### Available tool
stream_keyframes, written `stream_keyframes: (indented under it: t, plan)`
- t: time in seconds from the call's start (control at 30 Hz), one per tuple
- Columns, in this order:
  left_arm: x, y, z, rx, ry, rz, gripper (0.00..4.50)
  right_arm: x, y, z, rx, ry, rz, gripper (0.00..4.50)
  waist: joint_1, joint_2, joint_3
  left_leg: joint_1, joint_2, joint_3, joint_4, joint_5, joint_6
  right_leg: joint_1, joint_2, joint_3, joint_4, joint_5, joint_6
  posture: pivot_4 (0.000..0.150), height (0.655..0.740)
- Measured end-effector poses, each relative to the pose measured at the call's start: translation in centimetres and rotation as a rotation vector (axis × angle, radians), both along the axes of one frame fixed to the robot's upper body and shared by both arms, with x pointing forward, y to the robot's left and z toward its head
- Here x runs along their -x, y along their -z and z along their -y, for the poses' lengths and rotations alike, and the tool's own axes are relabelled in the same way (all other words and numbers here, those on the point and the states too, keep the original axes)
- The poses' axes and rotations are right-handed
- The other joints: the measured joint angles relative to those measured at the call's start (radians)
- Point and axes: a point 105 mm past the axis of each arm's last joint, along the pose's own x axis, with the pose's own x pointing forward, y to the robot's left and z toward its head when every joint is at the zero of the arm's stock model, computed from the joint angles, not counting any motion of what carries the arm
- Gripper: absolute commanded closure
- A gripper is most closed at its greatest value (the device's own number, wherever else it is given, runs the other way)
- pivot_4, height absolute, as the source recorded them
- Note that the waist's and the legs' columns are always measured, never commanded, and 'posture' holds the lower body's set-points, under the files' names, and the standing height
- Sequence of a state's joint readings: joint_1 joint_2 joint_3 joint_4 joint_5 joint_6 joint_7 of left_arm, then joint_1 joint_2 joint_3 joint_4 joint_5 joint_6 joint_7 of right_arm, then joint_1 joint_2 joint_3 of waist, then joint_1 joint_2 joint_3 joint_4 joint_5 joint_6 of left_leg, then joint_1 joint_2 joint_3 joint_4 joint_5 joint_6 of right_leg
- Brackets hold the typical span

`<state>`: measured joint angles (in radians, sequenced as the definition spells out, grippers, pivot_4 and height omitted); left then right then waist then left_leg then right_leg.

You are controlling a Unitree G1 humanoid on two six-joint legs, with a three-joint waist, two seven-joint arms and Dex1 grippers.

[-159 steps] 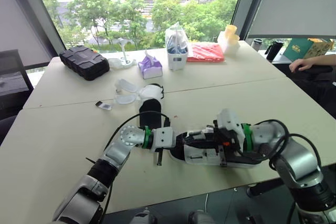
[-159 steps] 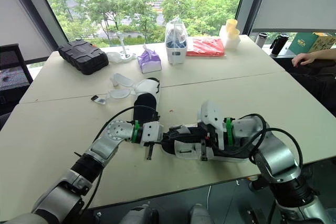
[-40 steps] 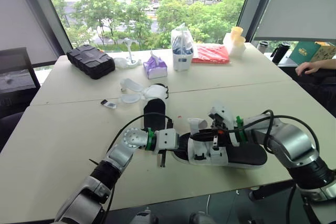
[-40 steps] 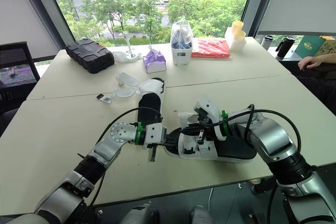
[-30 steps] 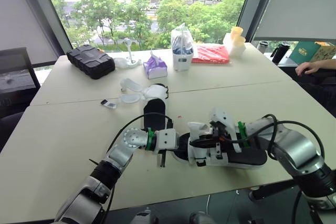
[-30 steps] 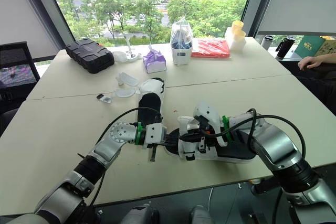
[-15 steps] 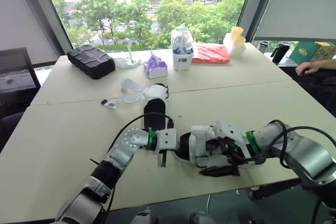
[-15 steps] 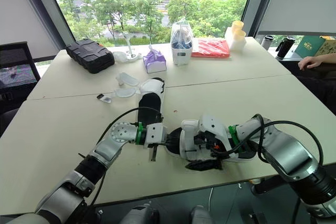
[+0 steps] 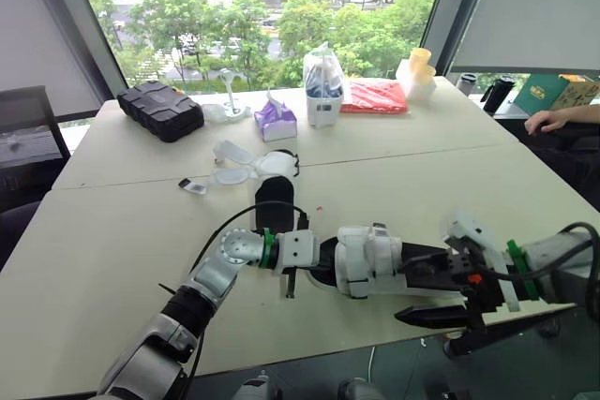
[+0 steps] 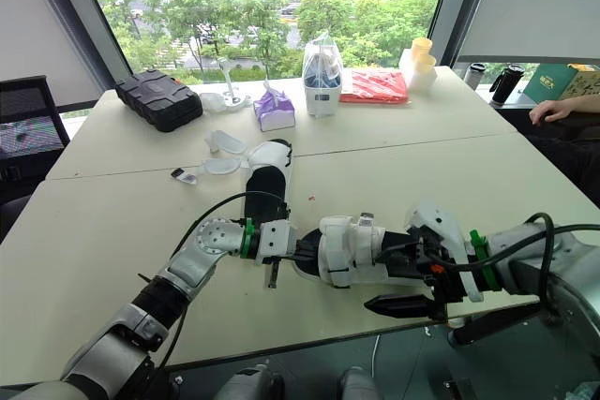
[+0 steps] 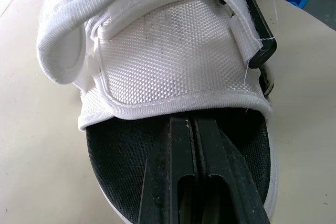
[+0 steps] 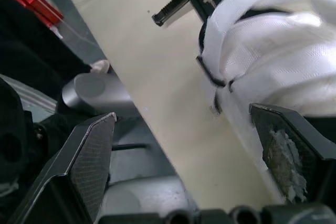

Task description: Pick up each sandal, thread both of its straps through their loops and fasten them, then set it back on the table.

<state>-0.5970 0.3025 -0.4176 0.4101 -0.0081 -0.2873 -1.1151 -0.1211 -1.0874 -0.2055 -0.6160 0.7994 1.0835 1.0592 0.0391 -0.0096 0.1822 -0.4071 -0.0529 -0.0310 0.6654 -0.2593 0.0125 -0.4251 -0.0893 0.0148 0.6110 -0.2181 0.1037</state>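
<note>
**Item 1.** Near sandal (image 9: 367,259), lower centre of the frame, lying on the table (image 9: 122,222). Its white front strap (image 11: 173,51) is folded across the upper beside the black loop (image 11: 260,38). You may judge it close to fastened, though the rear strap is unclear.

**Item 2.** Far sandal (image 9: 273,196), upper centre, straps splayed open, not yet begun.

**Left end effector** (image 11: 189,129): fingers pressed together, resting on the near sandal's footbed under the front strap.

**Right end effector** (image 12: 181,115): spread wide and holding nothing, at lower right, just beside the near sandal.
</note>
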Motion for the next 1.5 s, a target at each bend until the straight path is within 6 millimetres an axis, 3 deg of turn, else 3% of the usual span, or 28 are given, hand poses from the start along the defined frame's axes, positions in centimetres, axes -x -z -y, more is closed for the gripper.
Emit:
stream_keyframes:
  t: [0.27,0.8,0.87,0.97,1.13,1.23,1.37,1.5]
  plan:
    - [-0.2,-0.1,0.1,-0.005,0.007,0.002,4.50,-0.1,3.9,-1.1,-0.036,0.091,-0.018,0.09,0.000,0.000,0.000,0.000,0.000,0.000,0.001,0.000,0.000,0.000,0.001,0.000,0.000,0.000,0.001,0.150,0.7400]
    - [-0.4,-0.2,0.1,-0.004,-0.004,-0.002,4.50,-1.3,4.9,-4.8,-0.160,0.077,-0.054,0.09,-0.001,-0.001,0.000,0.000,0.000,0.000,0.001,0.000,0.000,0.000,0.001,0.000,0.000,0.000,0.000,0.150,0.7400]
    - [-0.4,-0.2,0.1,-0.005,-0.005,-0.002,4.50,-1.5,5.1,-5.1,-0.184,0.085,-0.079,0.60,-0.001,-0.001,0.000,0.000,0.000,0.000,0.001,0.000,0.000,0.000,0.001,0.000,0.000,0.000,0.000,0.150,0.7400]
    - [-0.4,-0.2,0.2,-0.005,-0.005,-0.003,4.50,-1.9,5.3,-4.9,-0.169,0.102,-0.087,1.82,-0.001,0.000,0.000,0.000,0.000,0.000,0.001,0.000,0.000,0.000,0.001,0.000,0.000,0.000,0.000,0.150,0.7400]
    - [-0.3,-0.2,0.2,0.000,-0.008,-0.005,4.50,-2.1,6.0,-4.9,-0.146,0.109,-0.106,4.41,-0.001,0.000,0.000,0.000,0.000,0.000,0.001,0.000,0.000,0.000,0.001,0.000,0.000,0.002,0.003,0.150,0.7400]
    - [-0.2,-0.2,0.3,0.000,-0.008,-0.003,4.50,-2.0,6.6,-4.7,-0.105,0.102,-0.112,4.46,-0.001,0.000,0.000,0.000,0.000,0.000,0.001,0.000,0.000,0.000,0.001,0.000,0.000,0.001,0.002,0.150,0.7400]
    - [-0.1,-0.2,0.3,0.000,-0.008,-0.003,4.50,0.2,8.6,-4.2,-0.061,0.057,-0.229,4.46,0.000,0.000,0.000,0.000,0.000,0.000,0.001,0.000,0.000,0.000,0.001,0.000,0.000,0.000,0.001,0.150,0.7400]
    - [0.0,-0.1,0.3,-0.004,-0.011,-0.010,4.50,1.4,9.0,-4.0,-0.041,0.004,-0.258,4.46,0.000,-0.001,-0.001,0.000,0.000,0.000,0.001,0.000,0.000,0.000,0.002,-0.001,0.000,0.001,0.002,0.150,0.7400]
